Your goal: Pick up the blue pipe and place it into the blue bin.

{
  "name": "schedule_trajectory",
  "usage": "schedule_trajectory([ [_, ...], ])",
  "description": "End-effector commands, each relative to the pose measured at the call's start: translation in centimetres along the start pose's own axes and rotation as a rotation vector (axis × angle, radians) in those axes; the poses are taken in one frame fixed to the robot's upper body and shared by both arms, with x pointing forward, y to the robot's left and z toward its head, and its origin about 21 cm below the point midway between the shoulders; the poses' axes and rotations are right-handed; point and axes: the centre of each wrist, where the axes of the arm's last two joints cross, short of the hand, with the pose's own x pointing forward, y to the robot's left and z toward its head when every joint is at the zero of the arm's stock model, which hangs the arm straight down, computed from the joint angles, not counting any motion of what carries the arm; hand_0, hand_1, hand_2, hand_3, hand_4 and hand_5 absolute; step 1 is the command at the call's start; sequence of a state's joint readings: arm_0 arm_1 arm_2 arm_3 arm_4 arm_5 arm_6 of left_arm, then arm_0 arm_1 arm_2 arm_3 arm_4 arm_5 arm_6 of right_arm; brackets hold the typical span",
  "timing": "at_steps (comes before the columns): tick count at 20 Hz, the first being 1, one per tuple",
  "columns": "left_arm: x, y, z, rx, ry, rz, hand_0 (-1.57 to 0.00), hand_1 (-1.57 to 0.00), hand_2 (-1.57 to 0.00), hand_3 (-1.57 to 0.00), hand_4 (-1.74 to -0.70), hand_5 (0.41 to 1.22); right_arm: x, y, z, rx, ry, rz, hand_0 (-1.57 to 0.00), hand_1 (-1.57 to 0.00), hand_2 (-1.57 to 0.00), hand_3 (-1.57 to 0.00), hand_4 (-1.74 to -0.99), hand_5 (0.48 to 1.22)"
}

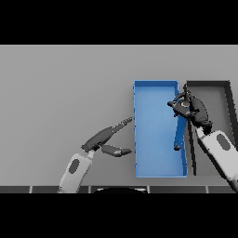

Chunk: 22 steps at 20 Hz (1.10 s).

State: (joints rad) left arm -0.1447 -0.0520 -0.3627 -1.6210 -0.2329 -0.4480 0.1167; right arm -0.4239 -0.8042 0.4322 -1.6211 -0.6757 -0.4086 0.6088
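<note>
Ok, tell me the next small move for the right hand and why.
Probably open the right hand and let go. Its fingers are curled round the top of the blue pipe, which hangs down along the right wall inside the blue bin, its lower end low over the floor, so releasing should leave it in.

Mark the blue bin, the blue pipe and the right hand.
blue bin [153, 139]: head view, bare floor of the bin.
blue pipe [179, 135]: head view, lower part of its shaft.
right hand [193, 109]: head view, back of the palm.

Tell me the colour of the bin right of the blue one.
Dark grey bin, in the head view.
</note>
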Motion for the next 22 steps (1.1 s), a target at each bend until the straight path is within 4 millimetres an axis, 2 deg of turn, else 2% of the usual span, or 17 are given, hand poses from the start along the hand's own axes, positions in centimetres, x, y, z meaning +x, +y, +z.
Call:
schedule_trajectory([
  [1, 0.1, 0.0, 0.3, -0.002, -0.013, 0.005, 0.0, 0.0, 0.0, 0.0, -0.88, 0.421, -0.3, 0.2, -0.5, -0.016, 0.041, 0.009, -1.46, -1.34, -1.34, -0.79, -1.678, 1.221],
  [2, 0.2, 0.3, 0.2, 0.004, -0.009, 0.0, 0.0, 0.0, 0.0, 0.0, -0.88, 0.422, -0.5, 0.5, -0.9, -0.026, 0.083, 0.019, -1.17, -1.07, -1.07, -0.63, -1.592, 1.221],
  [4, 0.1, 0.2, 0.3, 0.001, -0.009, 0.004, 0.0, 0.0, 0.0, 0.0, -0.88, 0.425, -0.7, 0.3, -1.0, -0.022, 0.161, 0.061, -0.75, -0.68, -0.68, -0.4, -1.413, 1.221],
  [5, 0.2, 0.1, 0.1, 0.003, -0.006, 0.002, 0.0, 0.0, 0.0, 0.0, -0.88, 0.427, -0.9, 0.3, -1.0, 0.003, 0.186, 0.11, -0.6, -0.55, -0.55, -0.32, -1.337, 1.221],
  [8, -0.3, 0.3, 0.7, 0.011, -0.004, 0.004, 0.0, 0.0, 0.0, 0.0, -0.88, 0.429, -1.1, 0.4, -0.9, 0.056, 0.237, 0.255, -0.31, -0.28, -0.28, -0.16, -1.175, 1.084],
  [11, 0.1, 0.1, 0.4, 0.0, -0.007, 0.002, 0.0, 0.0, 0.0, 0.0, -0.89, 0.428, -1.1, 0.7, -1.0, 0.098, 0.242, 0.358, -0.16, -0.14, -0.14, -0.08, -1.083, 0.934],
  [12, 0.4, 0.1, 0.2, 0.006, -0.006, 0.002, 0.0, 0.0, 0.0, 0.0, -0.89, 0.426, -1.0, 0.5, -1.2, 0.097, 0.247, 0.378, -0.12, -0.11, -0.11, -0.07, -1.078, 0.898],
  [14, 0.3, -0.4, 0.4, 0.0, -0.008, 0.002, 0.0, 0.0, 0.0, 0.0, -0.89, 0.427, -1.1, 0.8, -1.2, 0.104, 0.253, 0.399, -0.08, -0.07, -0.07, -0.04, -1.063, 0.846],
  [18, 0.2, -0.2, 0.4, 0.009, -0.008, -0.01, 0.0, 0.0, 0.0, 0.0, -0.89, 0.429, -1.6, 1.2, -1.5, 0.111, 0.253, 0.454, -0.03, -0.03, -0.03, -0.02, -1.038, 0.734],
  [22, 0.4, 0.0, 0.4, 0.008, -0.009, -0.007, 0.0, 0.0, 0.0, 0.0, -0.89, 0.431, -1.6, 1.1, -1.8, 0.107, 0.242, 0.472, -0.01, -0.01, -0.01, -0.01, -1.022, 0.672],
])
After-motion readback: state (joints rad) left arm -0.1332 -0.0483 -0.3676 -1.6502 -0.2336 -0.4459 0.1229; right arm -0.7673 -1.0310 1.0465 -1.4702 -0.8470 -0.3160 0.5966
